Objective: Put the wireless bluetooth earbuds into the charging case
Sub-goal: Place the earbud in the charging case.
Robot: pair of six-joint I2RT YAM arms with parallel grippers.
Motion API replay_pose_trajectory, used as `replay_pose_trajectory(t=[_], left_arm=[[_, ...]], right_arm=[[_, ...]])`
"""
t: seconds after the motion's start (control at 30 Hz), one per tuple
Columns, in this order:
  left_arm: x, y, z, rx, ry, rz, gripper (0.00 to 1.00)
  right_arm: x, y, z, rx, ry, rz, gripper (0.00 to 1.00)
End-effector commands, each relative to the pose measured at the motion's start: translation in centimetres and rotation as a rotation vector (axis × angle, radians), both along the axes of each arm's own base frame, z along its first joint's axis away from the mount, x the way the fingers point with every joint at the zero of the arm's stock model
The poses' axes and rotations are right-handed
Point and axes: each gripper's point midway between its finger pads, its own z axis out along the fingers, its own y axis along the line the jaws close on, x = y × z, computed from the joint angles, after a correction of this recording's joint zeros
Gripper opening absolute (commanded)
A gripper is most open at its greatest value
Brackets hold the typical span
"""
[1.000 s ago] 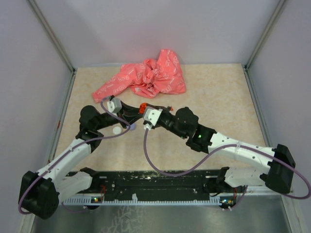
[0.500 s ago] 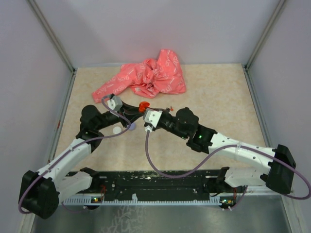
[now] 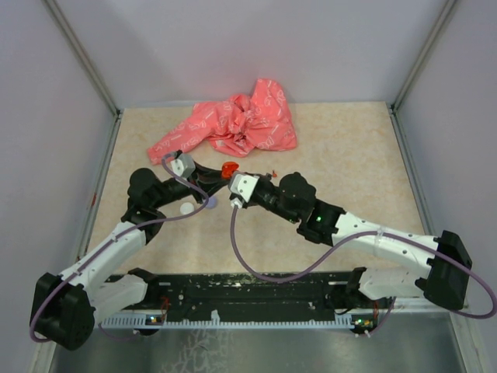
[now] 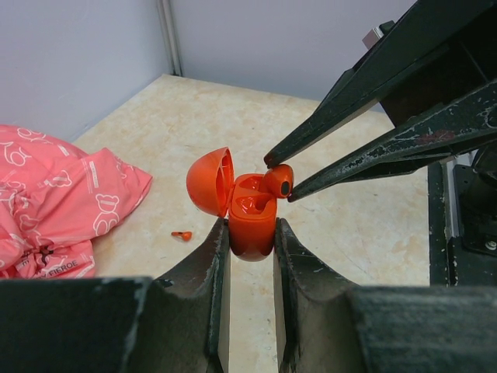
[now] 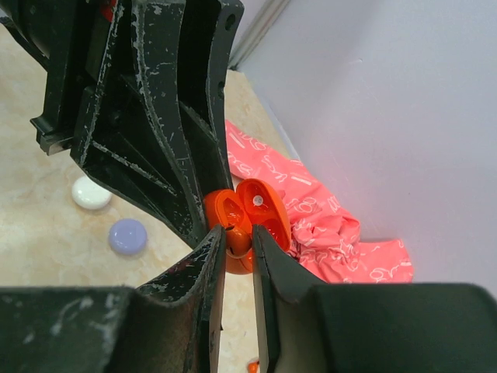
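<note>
Two tools meet left of centre high above the speckled bench point(image 3: 342, 155), well apart from the side walls, with a crumpled pink cloth point(image 3: 229, 124) just beyond them on the far side. The left tool point(image 4: 250, 233) is nearly closed, clamping the smooth orange charging case point(image 4: 233, 198), whose rounded lid is hinged open. The right tool point(image 5: 238, 241) pinches one glossy earbud point(image 4: 277, 181) at the case's mouth. The second earbud point(image 4: 182, 235) lies loose on the bench near the cloth.

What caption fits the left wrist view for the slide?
Left gripper clamps the open orange charging case; right gripper holds one earbud at its opening.
</note>
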Motion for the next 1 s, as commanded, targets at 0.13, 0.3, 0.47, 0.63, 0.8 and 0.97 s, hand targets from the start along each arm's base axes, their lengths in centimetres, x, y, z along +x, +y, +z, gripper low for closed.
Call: replay_pose_trajectory(t=[0.13, 0.3, 0.47, 0.63, 0.8, 0.97], left_arm=[[-0.6, 0.0, 1.4, -0.029, -0.061, -0.022, 0.0], [-0.6, 0.1, 1.5, -0.029, -0.067, -0.02, 0.0], [-0.7, 0.1, 1.4, -0.028, -0.071, -0.023, 0.0], [-0.6, 0.1, 1.4, -0.027, -0.073, -0.02, 0.0], [-0.6, 0.1, 1.4, -0.024, -0.074, -0.016, 0.0], [-0.6, 0.1, 1.4, -0.024, -0.075, -0.019, 0.0]], right_arm=[[0.1, 0.2, 0.5, 0.038, 0.057, -0.009, 0.23], [0.7, -0.7, 0.3, 0.043, 0.089, -0.042, 0.35], [1.4, -2.0, 1.1, 0.11, 0.135, -0.065, 0.46], [0.9, -2.3, 1.9, 0.163, 0.176, -0.039, 0.54], [-0.1, -1.9, 2.7, 0.204, 0.232, 0.015, 0.6], [-0.2, -1.6, 3.6, 0.286, 0.285, 0.017, 0.65]])
